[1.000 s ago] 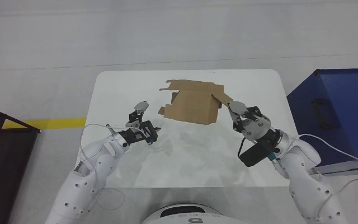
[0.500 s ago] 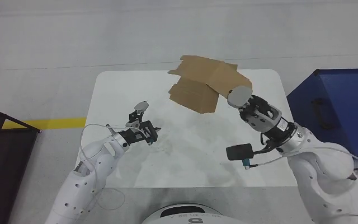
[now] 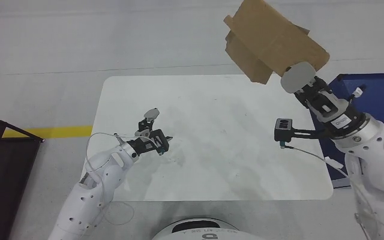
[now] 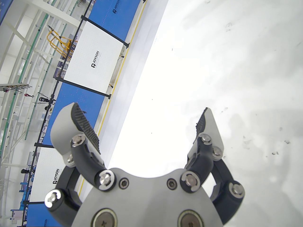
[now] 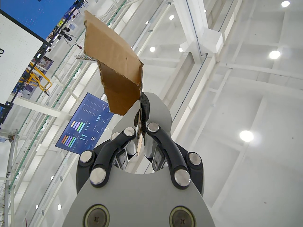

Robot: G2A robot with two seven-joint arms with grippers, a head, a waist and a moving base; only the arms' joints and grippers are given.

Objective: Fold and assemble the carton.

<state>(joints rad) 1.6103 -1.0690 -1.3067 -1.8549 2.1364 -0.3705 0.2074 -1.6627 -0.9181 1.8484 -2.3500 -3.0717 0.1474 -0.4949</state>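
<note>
The brown flattened carton (image 3: 270,37) hangs high above the table's far right corner, tilted, with its flaps toward the left. My right gripper (image 3: 298,77) is shut on its lower edge. In the right wrist view the carton (image 5: 113,72) rises from between the shut fingers (image 5: 144,109), pointing at the hall ceiling. My left gripper (image 3: 157,127) stands open over the left part of the white table (image 3: 228,150), some way above the surface, holding nothing. The left wrist view has the open left gripper (image 4: 142,119) over bare tabletop.
A blue bin (image 3: 360,96) stands just past the table's right edge, beside my right arm. A dark object (image 3: 15,156) lies on the floor at the left. A yellow floor line (image 3: 60,131) runs left of the table.
My right arm has lifted the carton off the table, up and to the right, turning the wrist upward. The left arm has kept still.
</note>
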